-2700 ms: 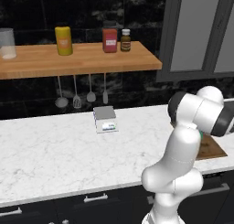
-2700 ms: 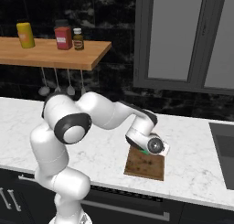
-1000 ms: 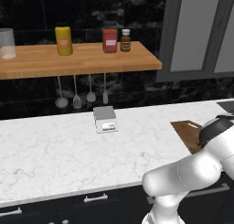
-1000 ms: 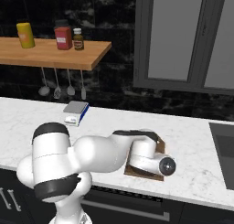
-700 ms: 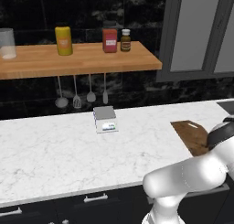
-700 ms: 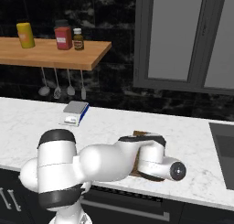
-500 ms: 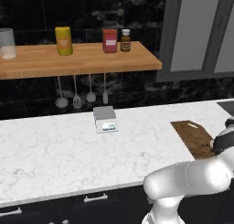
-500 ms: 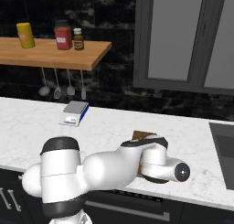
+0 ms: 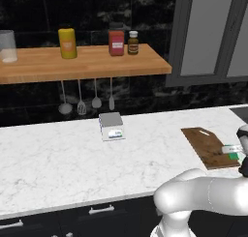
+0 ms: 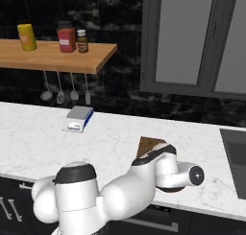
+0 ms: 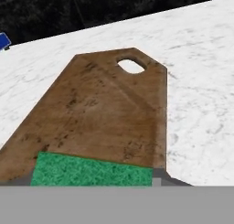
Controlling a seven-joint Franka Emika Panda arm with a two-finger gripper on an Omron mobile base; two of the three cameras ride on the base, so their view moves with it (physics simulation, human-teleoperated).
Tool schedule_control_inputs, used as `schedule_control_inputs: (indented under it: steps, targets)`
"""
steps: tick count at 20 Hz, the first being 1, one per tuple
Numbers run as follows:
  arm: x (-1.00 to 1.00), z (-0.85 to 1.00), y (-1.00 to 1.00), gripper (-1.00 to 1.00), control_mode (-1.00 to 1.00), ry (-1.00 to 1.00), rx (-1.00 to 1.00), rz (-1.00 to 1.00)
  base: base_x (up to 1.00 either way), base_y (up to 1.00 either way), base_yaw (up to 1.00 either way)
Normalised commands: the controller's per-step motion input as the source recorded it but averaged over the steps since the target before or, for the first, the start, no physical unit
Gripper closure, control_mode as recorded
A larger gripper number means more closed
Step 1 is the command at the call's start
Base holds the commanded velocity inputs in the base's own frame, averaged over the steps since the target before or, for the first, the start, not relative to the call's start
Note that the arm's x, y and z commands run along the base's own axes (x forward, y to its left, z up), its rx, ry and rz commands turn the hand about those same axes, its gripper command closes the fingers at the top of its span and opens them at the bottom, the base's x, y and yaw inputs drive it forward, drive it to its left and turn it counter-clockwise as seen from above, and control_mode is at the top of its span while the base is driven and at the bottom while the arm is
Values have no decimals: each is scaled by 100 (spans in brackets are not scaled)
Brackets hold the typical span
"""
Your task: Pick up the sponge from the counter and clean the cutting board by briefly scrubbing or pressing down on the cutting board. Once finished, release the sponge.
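Observation:
The cutting board is a dark-brown wooden slab with a pale hole near its far end, lying on the white marble counter. The green sponge rests on the board's near end, right at my gripper, whose jaws close on its two sides. From the left base view, the cutting board lies at the counter's right, with the sponge and my gripper at its near right corner. In the right base view my arm covers most of the cutting board.
A grey-white scale stands mid-counter, toward the back wall. Above it a wooden shelf carries jars, with utensils hanging beneath. A dark cooktop is set into the counter at the far right.
My arm has swung further right and lower, carrying the hand toward the near end of the board. The sponge now shows at the board's near right corner.

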Motion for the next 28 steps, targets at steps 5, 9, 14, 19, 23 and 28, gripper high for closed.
schedule_control_inputs:
  steps: [5,9,14,19,23,28]
  targets:
    - [1,-51,6,100,-100,0,0,1,0,0,0]
    - [4,-44,23,100,-100,-1,-2,0,0,0,0]
    - [24,-7,19,100,-100,-6,-1,0,0,0,0]
    - [34,-13,23,100,-100,-5,-1,0,0,0,0]
    - [48,-40,4,100,-100,-1,-3,0,0,0,0]
    - [56,-35,12,100,-100,0,-7,0,0,0,0]
